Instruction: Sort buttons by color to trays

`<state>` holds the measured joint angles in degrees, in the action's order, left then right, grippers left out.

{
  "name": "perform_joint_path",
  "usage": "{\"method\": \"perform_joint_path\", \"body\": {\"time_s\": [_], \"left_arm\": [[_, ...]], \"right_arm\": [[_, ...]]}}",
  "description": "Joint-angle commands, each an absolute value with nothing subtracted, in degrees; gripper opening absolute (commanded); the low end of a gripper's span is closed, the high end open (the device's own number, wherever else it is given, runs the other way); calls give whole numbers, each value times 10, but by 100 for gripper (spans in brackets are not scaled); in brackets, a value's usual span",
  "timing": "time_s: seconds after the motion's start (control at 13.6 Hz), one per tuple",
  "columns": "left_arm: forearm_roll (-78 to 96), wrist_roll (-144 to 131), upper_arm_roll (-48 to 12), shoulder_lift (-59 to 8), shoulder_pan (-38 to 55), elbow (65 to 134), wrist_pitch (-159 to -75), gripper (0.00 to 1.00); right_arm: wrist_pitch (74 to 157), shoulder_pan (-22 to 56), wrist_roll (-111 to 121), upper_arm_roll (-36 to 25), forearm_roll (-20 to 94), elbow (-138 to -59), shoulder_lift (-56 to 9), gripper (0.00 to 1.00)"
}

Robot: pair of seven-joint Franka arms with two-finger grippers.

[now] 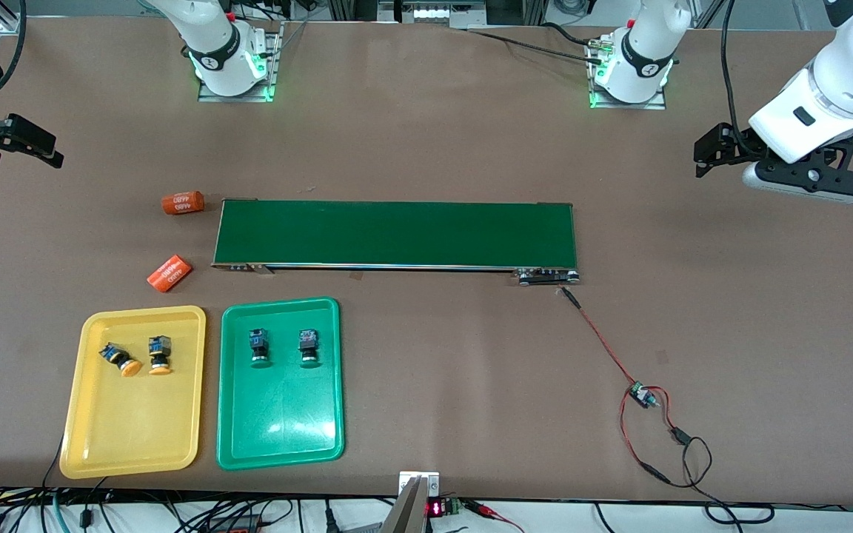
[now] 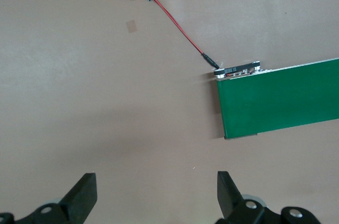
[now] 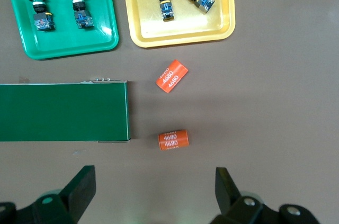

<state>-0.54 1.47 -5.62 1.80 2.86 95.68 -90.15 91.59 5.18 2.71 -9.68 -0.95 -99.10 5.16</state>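
The long dark-green conveyor belt [image 1: 395, 235] lies bare. At its seven o'clock, the shallow yellow plastic tray [image 1: 93, 437] holds both yellow-capped buttons [image 1: 140, 355]; the shallow green plastic tray [image 1: 249, 444] holds both green-capped buttons [image 1: 283, 348] — apparently sorted. The left gripper [image 2: 153, 195] and right gripper [image 3: 153, 192] hover wide, empty; the main risk seems to be needless reaching, which could knock the buttons loose.

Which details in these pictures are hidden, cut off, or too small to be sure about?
- Front view: the right hand sits at the picture's edge; its arm is cut off.
- Front view: print on the orange cylinders is too small; it is readable only in the right wrist view.
- Left wrist view: the conveyor belt is cut by the edge; both trays are outside.
- Both wrist views: only the fingertips of each open hand show.
- Board on red wires: markings too small.
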Motion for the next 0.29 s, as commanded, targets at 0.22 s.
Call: {"method": "perform_joint_path", "body": {"time_s": [0.22], "left_arm": [[-8, 11, -57, 10, 30, 935, -877, 100]], "right_arm": [[905, 51, 25, -93, -11, -986, 58, 100]]}}
